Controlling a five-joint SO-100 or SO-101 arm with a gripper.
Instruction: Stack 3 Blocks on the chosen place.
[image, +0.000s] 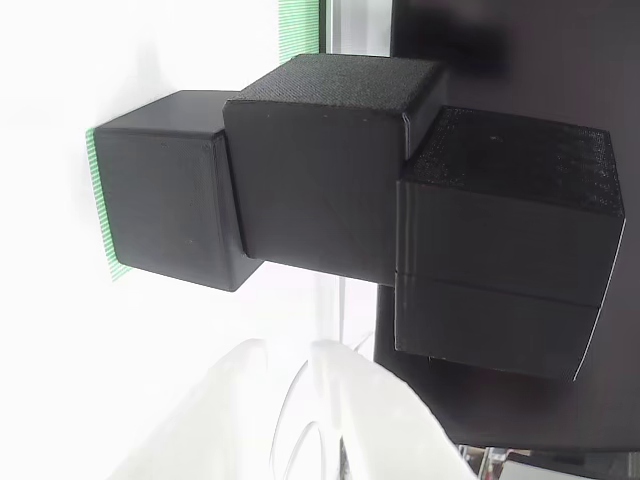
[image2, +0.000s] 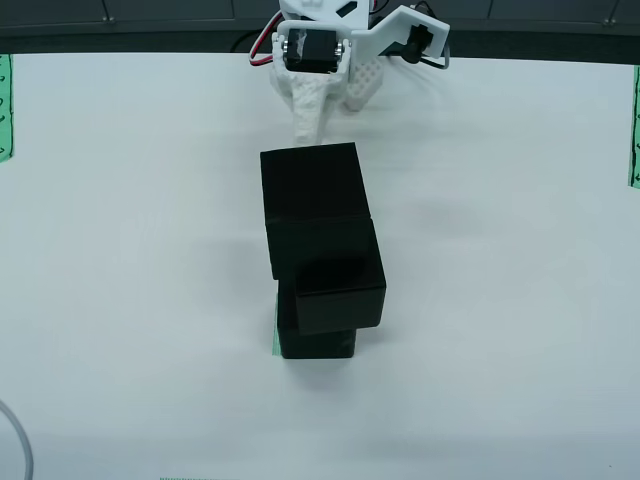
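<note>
Nearest the lens of the view that rides on the gripper, saw two pale white plastic fingers (image: 370, 420) of the gripper (image: 295, 400), parted a little, with nothing between them. Beyond them, found the three matte black, faintly ridged cubes as one column, turned on its side by that view: bottom cube (image: 170, 190) on the flat green, white-striped square patch (image: 100, 200), middle cube (image: 320, 180) upon it, top cube (image: 510, 260) uppermost and closest to the fingers. Noted a clear step at each level, with every cube shifted against the one below, yet touching it. From the front view, found the gripper (image2: 312, 125) just behind the top cube (image2: 310, 180), apart from it, over the plain white table (image2: 120, 250); saw the patch (image2: 276, 335) as a thin edge beside the bottom cube (image2: 318, 345). Judged the stacking as done and the release as the step in hand. Judged also that the next move called for a slow, straight retreat up and away, because of the stepped, probably unsteady column.
</note>
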